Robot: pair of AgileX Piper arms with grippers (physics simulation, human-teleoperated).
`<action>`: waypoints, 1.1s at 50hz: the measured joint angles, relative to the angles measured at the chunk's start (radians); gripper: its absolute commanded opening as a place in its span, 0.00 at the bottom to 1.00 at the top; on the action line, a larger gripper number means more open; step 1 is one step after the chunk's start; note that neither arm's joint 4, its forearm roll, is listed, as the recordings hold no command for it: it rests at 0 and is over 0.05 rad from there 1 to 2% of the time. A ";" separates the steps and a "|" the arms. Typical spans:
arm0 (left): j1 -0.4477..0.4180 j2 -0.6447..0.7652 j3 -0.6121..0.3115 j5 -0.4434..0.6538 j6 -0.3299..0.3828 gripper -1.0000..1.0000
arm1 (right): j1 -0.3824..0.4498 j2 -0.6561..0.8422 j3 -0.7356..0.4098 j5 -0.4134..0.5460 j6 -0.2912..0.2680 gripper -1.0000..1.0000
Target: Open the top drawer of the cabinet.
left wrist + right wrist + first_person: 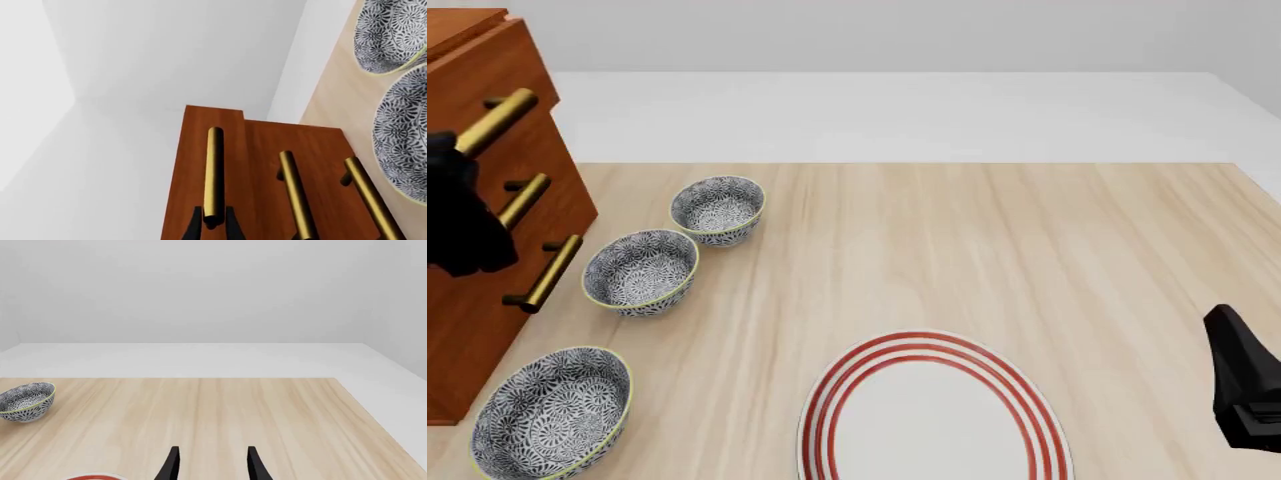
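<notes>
While my left fingers (212, 227) straddle the near end of the brass handle (214, 172), pinching it as far as I can judge, the top drawer (487, 75) sits slightly out from the cabinet (467, 330) at the worktop's left edge. Handle runs away along the fingers. Right fingers (211, 465) spread, well apart.

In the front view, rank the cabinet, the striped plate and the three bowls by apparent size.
1. Cabinet, partly cut off.
2. Striped plate.
3. Nearest bowl.
4. Middle bowl.
5. Farthest bowl.
The bowls may well match; distance from the camera likely explains the shrinkage.
</notes>
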 measured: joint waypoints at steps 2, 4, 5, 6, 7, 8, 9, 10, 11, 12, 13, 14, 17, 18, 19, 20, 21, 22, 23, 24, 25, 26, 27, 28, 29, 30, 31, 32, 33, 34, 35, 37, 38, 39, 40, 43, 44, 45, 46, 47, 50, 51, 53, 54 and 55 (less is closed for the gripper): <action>-0.004 -0.002 0.000 0.002 0.000 0.00 | 0.000 0.000 0.000 0.000 0.000 1.00; -0.007 -0.003 0.000 0.004 -0.001 0.00 | 0.000 0.000 0.000 0.000 0.000 1.00; -0.009 -0.004 0.000 0.006 -0.001 0.00 | 0.000 0.000 0.000 0.000 0.000 1.00; -0.011 -0.005 0.000 0.007 -0.001 0.00 | 0.000 0.000 0.000 0.000 0.000 1.00; -0.012 -0.005 0.000 0.008 -0.001 0.00 | 0.000 0.000 0.000 0.000 0.000 1.00; -0.014 -0.006 0.000 0.009 -0.001 0.00 | 0.000 0.000 0.000 0.000 0.000 1.00; -0.016 -0.007 0.000 0.011 -0.001 0.00 | 0.000 0.000 0.000 0.000 0.000 1.00; -0.017 -0.008 0.000 0.012 0.000 0.00 | 0.000 0.000 0.000 0.000 0.000 1.00; -0.019 -0.009 0.000 0.013 0.000 0.00 | 0.000 0.000 0.000 0.000 0.000 1.00; -0.021 -0.009 0.000 0.015 0.000 0.00 | 0.000 0.000 0.000 0.000 0.000 1.00; -0.022 -0.010 -0.001 0.016 0.000 0.00 | 0.000 0.000 0.000 0.000 0.000 1.00; -0.024 -0.011 -0.001 0.018 0.000 0.00 | 0.000 0.000 0.000 0.000 0.000 1.00; -0.028 -0.013 -0.001 0.021 0.001 0.00 | 0.000 0.000 0.000 0.000 0.000 1.00; -0.030 -0.014 -0.001 0.022 0.001 0.00 | 0.000 0.000 0.000 0.000 0.000 1.00; -0.031 -0.014 -0.001 0.023 0.001 0.00 | 0.000 0.000 0.000 0.000 0.000 1.00; -0.032 -0.015 -0.001 0.024 0.002 0.00 | 0.000 0.000 0.000 0.000 0.000 1.00; -0.033 -0.016 -0.001 0.025 0.002 0.00 | 0.000 0.000 0.000 0.000 0.000 1.00; -0.035 -0.016 -0.001 0.026 0.002 0.00 | 0.000 0.000 0.000 0.000 0.000 1.00; -0.036 -0.017 -0.002 0.027 0.002 0.00 | 0.000 0.000 0.000 0.000 0.000 1.00; -0.037 -0.017 -0.002 0.028 0.003 0.00 | 0.000 0.000 0.000 0.000 0.000 1.00; -0.038 -0.018 -0.002 0.028 0.003 0.00 | 0.000 0.000 0.000 0.000 0.000 1.00; -0.039 -0.018 -0.002 0.029 0.003 0.00 | 0.000 0.000 0.000 0.000 0.000 1.00; -0.040 -0.019 -0.002 0.030 0.004 0.00 | 0.000 0.000 0.000 0.000 0.000 1.00; -0.041 -0.019 -0.002 0.030 0.004 0.00 | 0.000 0.000 0.000 0.000 0.000 1.00; -0.042 -0.020 -0.002 0.031 0.004 0.00 | 0.000 0.000 0.000 0.000 0.000 1.00; -0.043 -0.020 -0.002 0.031 0.004 0.00 | 0.000 0.000 0.000 0.000 0.000 1.00; -0.044 -0.020 -0.002 0.032 0.004 0.00 | 0.000 0.000 0.000 0.000 0.000 1.00; -0.045 -0.021 -0.002 0.032 0.004 0.00 | 0.000 0.000 0.000 0.000 0.000 1.00; -0.047 -0.021 -0.001 0.032 0.005 0.00 | 0.000 0.000 0.000 0.000 0.000 1.00; -0.048 -0.021 -0.001 0.033 0.005 0.00 | 0.000 0.000 0.000 0.000 0.000 1.00; -0.049 -0.022 -0.001 0.033 0.005 0.00 | 0.000 0.000 0.000 0.000 0.000 1.00; -0.051 -0.022 -0.001 0.034 0.005 0.00 | 0.000 0.000 0.000 0.000 0.000 1.00; -0.052 -0.022 -0.001 0.034 0.005 0.00 | 0.000 0.000 0.000 0.000 0.000 1.00; -0.053 -0.023 -0.001 0.035 0.005 0.00 | 0.000 0.000 0.000 0.000 0.000 1.00; -0.054 -0.023 -0.001 0.036 0.006 0.00 | 0.000 0.000 0.000 0.000 0.000 1.00; -0.057 -0.025 -0.001 0.037 0.006 0.00 | 0.000 0.000 0.000 0.000 0.000 1.00; -0.058 -0.025 -0.001 0.037 0.006 0.00 | 0.000 0.000 0.000 0.000 0.000 1.00; -0.059 -0.025 -0.001 0.037 0.006 0.00 | 0.000 0.000 0.000 0.000 0.000 1.00; -0.060 -0.025 -0.001 0.038 0.006 0.00 | 0.000 0.000 0.000 0.000 0.000 1.00; -0.061 -0.026 -0.001 0.038 0.006 0.00 | 0.000 0.000 0.000 0.000 0.000 1.00; -0.064 -0.027 -0.001 0.040 0.007 0.00 | 0.000 0.000 0.000 0.000 0.000 1.00; -0.064 -0.027 -0.001 0.040 0.007 0.00 | 0.000 0.000 0.000 0.000 0.000 1.00; -0.066 -0.028 -0.001 0.041 0.007 0.00 | 0.000 0.000 0.000 0.000 0.000 1.00; -0.066 -0.028 -0.001 0.042 0.007 0.00 | 0.000 0.000 0.000 0.000 0.000 1.00; -0.067 -0.028 -0.001 0.042 0.007 0.00 | 0.000 0.000 0.000 0.000 0.000 1.00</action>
